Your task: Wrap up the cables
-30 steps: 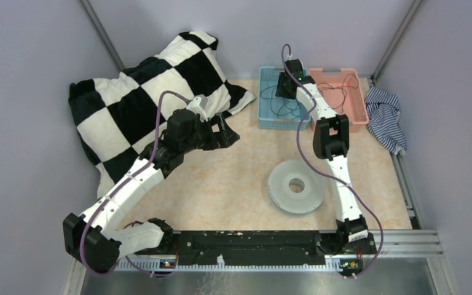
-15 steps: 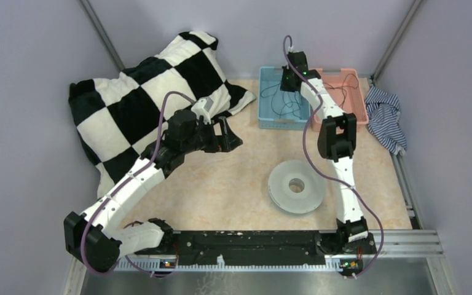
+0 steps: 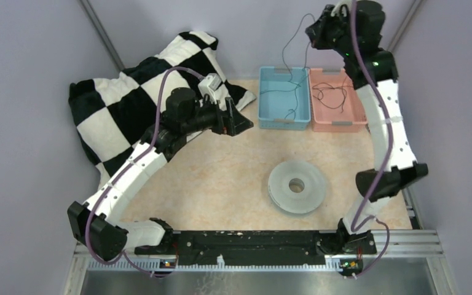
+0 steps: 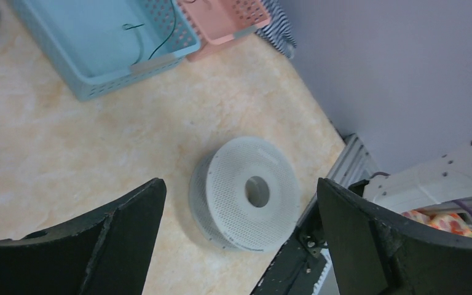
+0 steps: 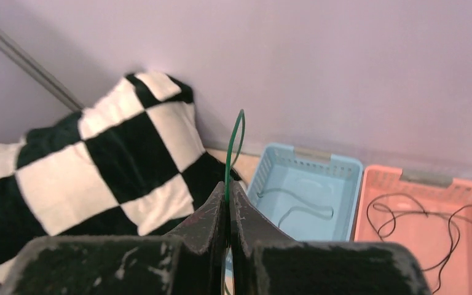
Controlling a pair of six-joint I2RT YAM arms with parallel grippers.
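Observation:
A thin dark cable (image 3: 279, 92) rises out of the blue basket (image 3: 284, 121). My right gripper (image 3: 317, 29), raised high near the back wall, is shut on it. In the right wrist view the cable (image 5: 236, 140) loops up out of the closed gripper (image 5: 228, 200). Another thin black cable (image 3: 332, 92) lies in the pink basket (image 3: 339, 125). The pale grey spool (image 3: 297, 186) lies flat on the table. My left gripper (image 3: 236, 123) is open and empty, left of the blue basket. In the left wrist view the spool (image 4: 246, 193) shows between the spread fingers of my left gripper (image 4: 239, 183).
A black-and-white checkered pillow (image 3: 135, 92) fills the back left corner, close behind the left arm. A striped cloth (image 4: 279, 21) lies beyond the pink basket (image 4: 221, 18). The black rail (image 3: 246, 243) runs along the front edge.
My right arm has lifted up and back out of the blue basket, drawing a cable up with it. My left gripper has moved right and back, towards the blue basket.

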